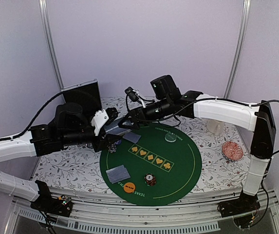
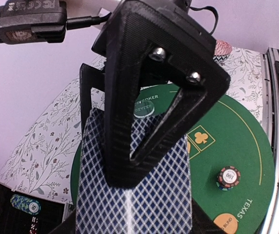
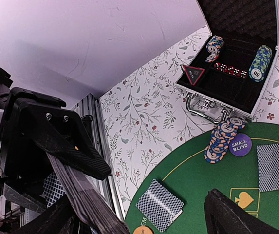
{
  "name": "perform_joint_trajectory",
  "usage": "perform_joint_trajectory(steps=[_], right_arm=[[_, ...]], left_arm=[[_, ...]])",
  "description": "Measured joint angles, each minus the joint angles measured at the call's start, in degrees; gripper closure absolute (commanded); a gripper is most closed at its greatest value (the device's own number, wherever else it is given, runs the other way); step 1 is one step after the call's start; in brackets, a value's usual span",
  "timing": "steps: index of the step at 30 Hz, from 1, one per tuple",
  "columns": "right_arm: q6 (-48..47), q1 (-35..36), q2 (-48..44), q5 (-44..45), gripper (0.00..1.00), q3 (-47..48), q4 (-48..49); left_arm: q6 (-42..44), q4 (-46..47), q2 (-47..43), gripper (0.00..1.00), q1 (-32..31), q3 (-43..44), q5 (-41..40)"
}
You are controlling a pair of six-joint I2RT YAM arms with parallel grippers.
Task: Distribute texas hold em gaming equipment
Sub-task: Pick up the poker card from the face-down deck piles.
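**Deck's free end sits right at the open right pincer**

The left pincer (image 2: 132, 229) is clenched on the deck (image 2: 134, 195) of blue-diamond-backed cards. It grips the deck by its near end, patterned back up, and holds it in the air over the far-left edge of the green mat (image 1: 188, 165). The deck's long axis runs straight out from the left pincer's fingertips toward the right pincer (image 3: 146, 217), so the ungripped short end is the end offered to it.

The right pincer is released, its jaws standing wide. In the left wrist view one broad finger (image 2: 129, 97) crosses directly over the deck's back. The other finger stands off past the deck's left long edge, lower and behind. Whether the crossing finger touches the top card I cannot tell. In the right pincer's own view the deck's stacked edge shows hard against its left finger, not centred in the gap.

The coming move looks like a take of the top card, and it turns on that offset. The right pincer is by far the nearer one, but the deck lies toward one jaw, so it probably needs to shift sideways before it clenches. The pull should then follow the deck's long axis, away from the left pincer.

Below and ahead of the right pincer, a small pile of cards (image 3: 159, 204) and a single card (image 3: 273, 166) already lie on the mat.
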Motion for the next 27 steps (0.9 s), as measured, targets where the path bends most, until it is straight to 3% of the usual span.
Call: perform_joint_trajectory(steps=[8,13,17,27], right_arm=[[-0.96,-0.90,-1.44,0.59,0.25,-0.11,-2.12],[-1.66,-0.92,-2.08,0.37,0.44,-0.11,-2.69],[-2.21,-0.92,-2.62,0.28,0.66,-0.11,-3.34],[-2.69,-1.14,-4.61,1.27,0.94,-0.11,-5.07]], left_arm=[[0.00,-0.50,0.00,0.50,0.00,-0.07,-0.07],[0.00,-0.50,0.00,0.50,0.00,-0.07,-0.09],[0.00,-0.70,0.00,0.50,0.00,-0.07,-0.20],[0.00,-0.72,0.00,0.50,0.00,-0.07,-0.28]])
